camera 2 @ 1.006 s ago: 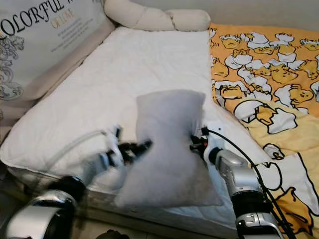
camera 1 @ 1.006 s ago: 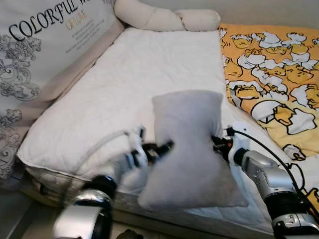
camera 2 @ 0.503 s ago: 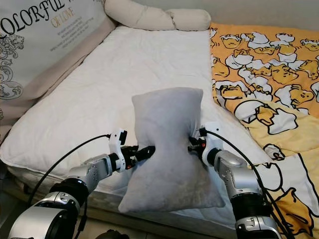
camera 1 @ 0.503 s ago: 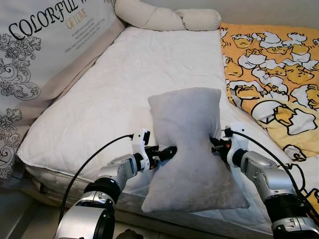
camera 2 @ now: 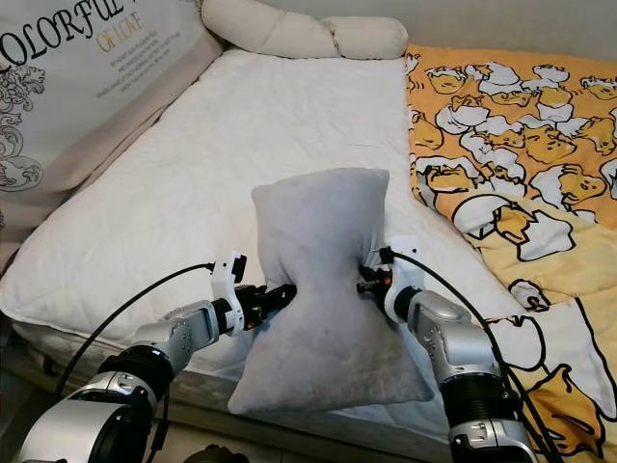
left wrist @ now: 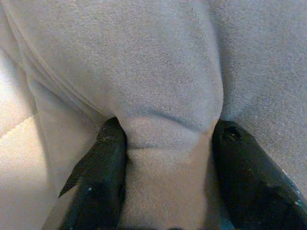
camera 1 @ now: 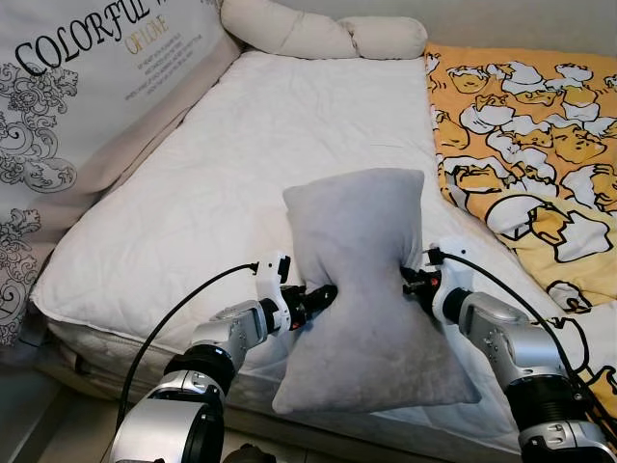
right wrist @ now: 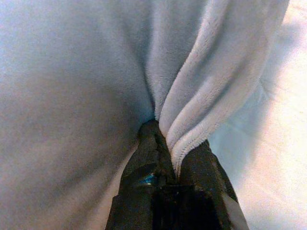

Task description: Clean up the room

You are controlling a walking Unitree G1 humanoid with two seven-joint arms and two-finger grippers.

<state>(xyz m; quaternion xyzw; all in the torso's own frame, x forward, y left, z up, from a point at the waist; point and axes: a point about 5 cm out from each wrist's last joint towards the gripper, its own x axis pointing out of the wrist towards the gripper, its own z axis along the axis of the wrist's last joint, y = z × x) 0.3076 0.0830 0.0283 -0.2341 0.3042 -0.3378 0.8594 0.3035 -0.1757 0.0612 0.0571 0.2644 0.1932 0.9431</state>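
A grey plush pillow (camera 1: 362, 289) is held upright over the near edge of the white mattress (camera 1: 241, 164), pinched in at its waist from both sides. My left gripper (camera 1: 326, 294) is shut on the pillow's left edge; in the left wrist view its two black fingers (left wrist: 103, 177) clamp a thick fold of grey pillow (left wrist: 163, 96) fabric. My right gripper (camera 1: 409, 280) is shut on the pillow's right edge, and in the right wrist view its fingers (right wrist: 158, 158) squeeze a seamed fold of the pillow (right wrist: 72, 86).
A long cream bolster (camera 1: 318, 34) lies at the head of the bed. A yellow cartoon-print blanket (camera 1: 525, 145) covers the right side. A printed fabric panel (camera 1: 87, 87) stands along the left side. Black cables (camera 1: 183, 309) trail from both arms.
The pillow has barely moved. The left arm, blurred a second ago, has settled. Both grippers keep their hold.
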